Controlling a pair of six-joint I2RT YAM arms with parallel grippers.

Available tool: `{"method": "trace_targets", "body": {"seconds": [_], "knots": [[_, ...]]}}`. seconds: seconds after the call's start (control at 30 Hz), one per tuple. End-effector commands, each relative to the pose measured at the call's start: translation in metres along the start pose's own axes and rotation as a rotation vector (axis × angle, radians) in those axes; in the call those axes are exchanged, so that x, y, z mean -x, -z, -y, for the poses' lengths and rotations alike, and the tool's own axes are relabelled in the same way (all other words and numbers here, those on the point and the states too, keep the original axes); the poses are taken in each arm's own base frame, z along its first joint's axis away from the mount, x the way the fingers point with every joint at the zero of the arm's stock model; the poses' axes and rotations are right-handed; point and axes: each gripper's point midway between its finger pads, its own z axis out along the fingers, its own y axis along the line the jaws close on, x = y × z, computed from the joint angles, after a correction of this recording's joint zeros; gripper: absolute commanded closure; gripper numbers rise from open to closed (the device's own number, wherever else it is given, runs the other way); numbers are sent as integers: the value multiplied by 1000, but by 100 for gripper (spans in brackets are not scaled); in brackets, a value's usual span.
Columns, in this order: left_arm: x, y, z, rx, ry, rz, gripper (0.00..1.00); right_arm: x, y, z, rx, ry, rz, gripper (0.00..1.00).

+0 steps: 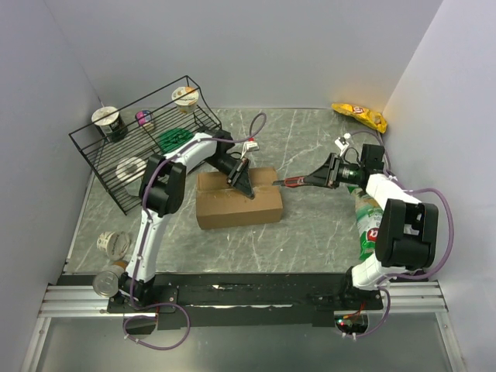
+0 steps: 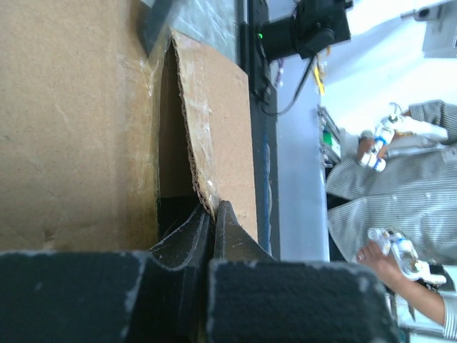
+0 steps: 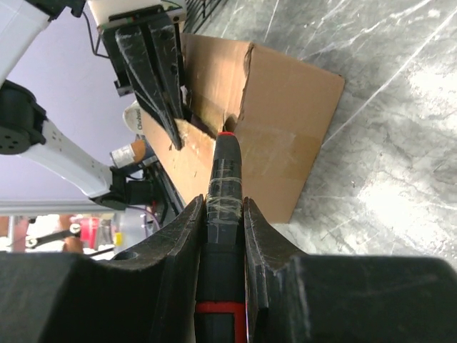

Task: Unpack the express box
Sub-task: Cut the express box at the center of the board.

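Note:
The express box, a plain brown carton, lies in the middle of the table. My left gripper reaches down onto its top. In the left wrist view the left gripper is shut on the edge of a raised cardboard flap, with a dark gap showing under it. My right gripper is shut on a black and red cutter that points at the box's right end. The right wrist view shows the cutter between my fingers, its tip at the box's edge.
A black wire rack with cups stands at the back left. A yellow snack bag lies at the back right. A green packet lies under the right arm. Two cans sit at the front left. A person is beyond the table.

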Motion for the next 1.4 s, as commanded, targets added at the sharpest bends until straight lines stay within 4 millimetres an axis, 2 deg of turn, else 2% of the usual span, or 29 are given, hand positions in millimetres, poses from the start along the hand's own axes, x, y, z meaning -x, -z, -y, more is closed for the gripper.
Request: {"method": "trace_targets", "body": {"seconds": [0.0, 0.07, 0.33, 0.37, 0.5, 0.63, 0.7, 0.73, 0.77, 0.8, 0.87, 0.9, 0.97, 1.1, 1.13, 1.2, 1.23, 1.37], "knots": [[47, 37, -29, 147, -277, 128, 99, -37, 9, -10, 23, -76, -61, 100], [50, 39, -30, 167, -264, 146, 99, -45, 11, -12, 30, -89, -67, 100], [66, 50, -37, 205, -304, 192, 99, -45, 24, -8, 52, -88, -95, 100], [66, 52, -38, 209, -289, 198, 99, -52, 27, -9, 54, -95, -112, 100], [73, 53, -37, 208, -314, 212, 99, -57, 37, -5, 24, -91, -134, 100], [72, 50, -38, 191, -352, 202, 99, -51, 43, -4, 12, -70, -103, 100], [59, 40, -34, 176, -347, 151, 99, -36, 45, -6, -14, -20, -52, 100], [52, 37, -34, 177, -418, 118, 99, -33, 45, 0, -50, -9, -33, 100], [37, 28, -31, 165, -382, 69, 99, -27, 47, -2, -60, -37, -5, 100], [28, 24, -29, 156, -389, 39, 99, -17, 47, -3, -73, 46, 40, 100], [13, 15, -22, 119, -398, 4, 99, -6, 49, -5, -108, 44, 105, 100], [11, 12, -20, 108, -394, 6, 99, 4, 48, -1, -116, 95, 149, 100], [8, 9, -13, 81, -319, 36, 99, 7, 43, 1, -119, 56, 161, 100], [11, 7, -12, 67, -285, 70, 99, 6, 22, 1, -62, 101, 142, 100], [12, 7, -12, 65, -274, 74, 99, 13, 19, 1, -51, 126, 158, 100], [17, 8, -13, 65, -269, 84, 99, 12, 10, 5, -38, 106, 158, 100], [18, 8, -12, 65, -270, 87, 99, 16, 7, 1, -11, 107, 171, 100], [23, 10, -11, 66, -268, 99, 99, 7, -9, 0, 64, 67, 116, 100]]}}
